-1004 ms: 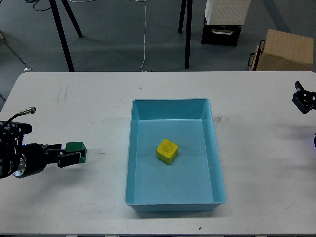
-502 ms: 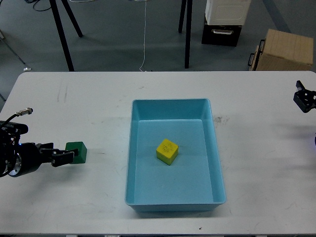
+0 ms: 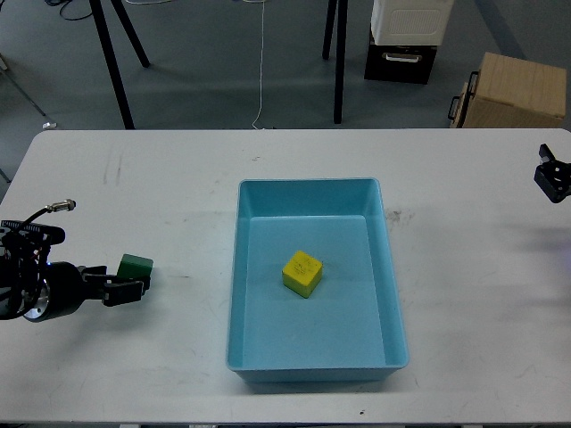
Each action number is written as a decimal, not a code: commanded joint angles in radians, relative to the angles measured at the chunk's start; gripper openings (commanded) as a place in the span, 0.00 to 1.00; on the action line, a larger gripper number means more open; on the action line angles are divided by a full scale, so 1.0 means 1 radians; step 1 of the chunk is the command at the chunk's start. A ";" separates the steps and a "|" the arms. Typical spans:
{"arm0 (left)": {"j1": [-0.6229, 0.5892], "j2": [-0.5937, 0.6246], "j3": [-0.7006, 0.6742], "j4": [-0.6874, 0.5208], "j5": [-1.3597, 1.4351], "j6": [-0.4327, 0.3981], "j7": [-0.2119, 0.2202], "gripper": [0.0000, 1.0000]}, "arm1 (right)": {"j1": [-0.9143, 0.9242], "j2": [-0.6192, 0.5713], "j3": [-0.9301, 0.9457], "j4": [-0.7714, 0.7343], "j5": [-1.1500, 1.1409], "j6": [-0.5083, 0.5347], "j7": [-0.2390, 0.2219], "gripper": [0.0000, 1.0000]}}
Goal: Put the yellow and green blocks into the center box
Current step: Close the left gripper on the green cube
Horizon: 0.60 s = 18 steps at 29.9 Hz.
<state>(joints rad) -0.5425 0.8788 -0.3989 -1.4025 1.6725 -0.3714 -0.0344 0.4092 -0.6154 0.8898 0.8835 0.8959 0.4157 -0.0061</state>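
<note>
- The left gripper (image 3: 128,287) had shifted slightly, fingers open at the green block (image 3: 136,266), at nine o'clock of the box (image 3: 390,267).
- The yellow block (image 3: 302,273) lay inside.
- The right gripper (image 3: 553,181): state unclear.
- Advice: lift clear of the rim before releasing.

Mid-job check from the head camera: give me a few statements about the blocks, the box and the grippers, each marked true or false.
1. The yellow block lies inside the blue box. True.
2. The green block is already in the box. False: it sits on the white table, left of the box.
3. The left gripper is right at the green block. True.
4. The right gripper hangs above the box. False: it is at the far right edge.
5. Two yellow blocks are in view. False: only one.
</note>
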 commanded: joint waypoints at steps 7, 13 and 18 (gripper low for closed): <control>-0.007 0.011 0.000 -0.001 0.004 0.000 -0.002 1.00 | -0.001 0.000 0.001 0.000 0.000 0.000 0.000 1.00; -0.005 0.009 0.002 -0.001 0.013 0.000 0.001 1.00 | 0.000 0.000 0.001 0.000 0.000 0.000 0.000 1.00; -0.005 -0.001 0.003 0.002 0.013 0.000 0.002 1.00 | -0.001 -0.003 0.001 0.000 0.000 0.000 0.000 1.00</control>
<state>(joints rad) -0.5479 0.8869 -0.3973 -1.4036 1.6860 -0.3715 -0.0329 0.4092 -0.6154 0.8913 0.8840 0.8959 0.4157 -0.0061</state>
